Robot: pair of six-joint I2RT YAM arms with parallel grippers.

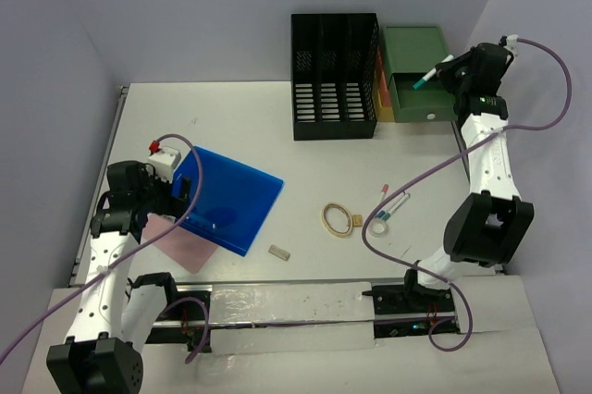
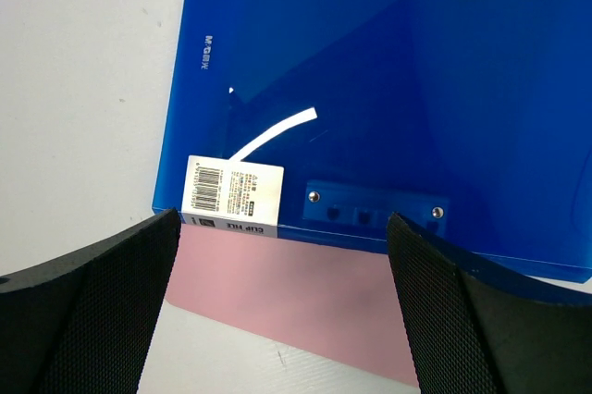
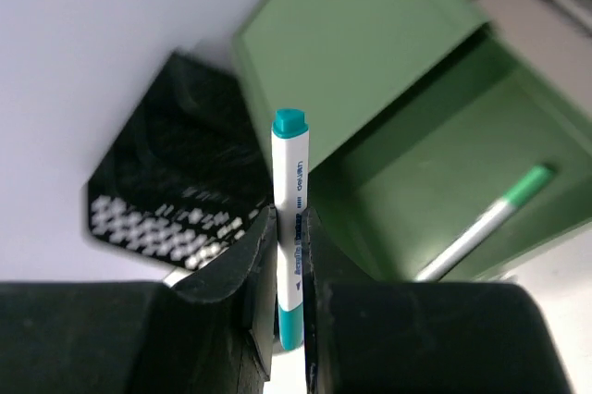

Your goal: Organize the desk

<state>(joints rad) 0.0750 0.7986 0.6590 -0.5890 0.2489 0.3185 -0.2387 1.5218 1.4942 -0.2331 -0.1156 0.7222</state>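
thing: the worktop [image 1: 231, 121], one big white slab, way bigger than anything else in shot
shape: flat rectangle, reads a bit trapezoid from the top camera
surface: plain matte white with a few tiny dark specks and scuffs, same deal up close in the left wrist view [image 2: 83, 89]
edge: metal rail [image 1: 114, 126] running along the left side
pose: lying level, long sides going left to right
spot: tucked between pale walls [image 1: 231, 6] at the back and on both sides
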